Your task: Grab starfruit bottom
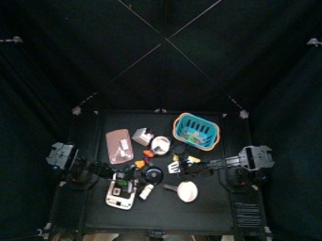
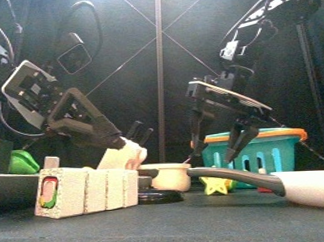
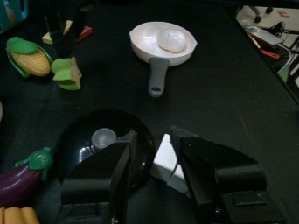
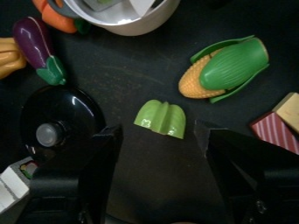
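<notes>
The starfruit point(image 4: 162, 118) is a small green ridged piece lying on the black table. It also shows as a yellow-green star in the front view point(image 2: 214, 183). My right gripper point(image 4: 176, 168) is open and hangs just above the starfruit, one jaw on each side of it; it also shows in the front view point(image 2: 215, 156). My left gripper point(image 3: 167, 175) is shut on a white wedge-shaped piece point(image 3: 167, 160) and is low over the table at the left, above a black lid point(image 3: 100, 140). The starfruit also shows far off in the left wrist view point(image 3: 65, 73).
A corn cob point(image 4: 228, 68), an eggplant point(image 4: 35, 48) and the black lid point(image 4: 52, 118) lie close around the starfruit. A white pan point(image 3: 163, 39) lies nearby, at the front right point(image 2: 307, 188). A teal basket point(image 1: 195, 130) stands behind, a pink tray point(image 1: 120, 141) at the back left.
</notes>
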Available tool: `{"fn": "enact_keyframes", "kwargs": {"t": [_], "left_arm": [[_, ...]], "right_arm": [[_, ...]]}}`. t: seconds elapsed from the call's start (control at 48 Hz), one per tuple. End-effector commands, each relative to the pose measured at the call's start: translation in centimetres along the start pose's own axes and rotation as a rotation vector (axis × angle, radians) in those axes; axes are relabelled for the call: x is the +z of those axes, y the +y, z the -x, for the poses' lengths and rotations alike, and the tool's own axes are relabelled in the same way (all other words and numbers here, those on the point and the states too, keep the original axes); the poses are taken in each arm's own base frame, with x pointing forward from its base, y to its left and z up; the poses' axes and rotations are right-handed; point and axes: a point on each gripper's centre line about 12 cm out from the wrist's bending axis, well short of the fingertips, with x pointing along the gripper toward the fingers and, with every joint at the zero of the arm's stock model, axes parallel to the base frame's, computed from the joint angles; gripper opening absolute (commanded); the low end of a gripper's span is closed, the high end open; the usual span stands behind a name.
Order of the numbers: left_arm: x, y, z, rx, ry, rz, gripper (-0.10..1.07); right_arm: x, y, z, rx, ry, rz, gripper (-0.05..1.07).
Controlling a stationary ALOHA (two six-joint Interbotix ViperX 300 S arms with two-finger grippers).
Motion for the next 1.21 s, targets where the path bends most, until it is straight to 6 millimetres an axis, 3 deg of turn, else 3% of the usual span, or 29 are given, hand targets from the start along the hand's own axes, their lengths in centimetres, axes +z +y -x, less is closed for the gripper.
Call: {"fn": "enact_keyframes", "kwargs": {"t": [0.0,0.792,1.188], "left_arm": [[0.7,-0.1,-0.3,-0.001,-0.026,0.003,0.77],[0.6,-0.1,-0.3,-0.001,-0.02,0.001,0.77],[0.5,0.0,-0.3,0.0,-0.018,0.002,0.77]], "right_arm": [[0.5,0.6,0.5,0.016,-0.002,-0.02,0.97],[1.1,0.0,-3.0,-0.024,0.015,-0.04,0.96],[1.0,-0.1,-3.2,-0.031,0.016,-0.037,0.94]]}}
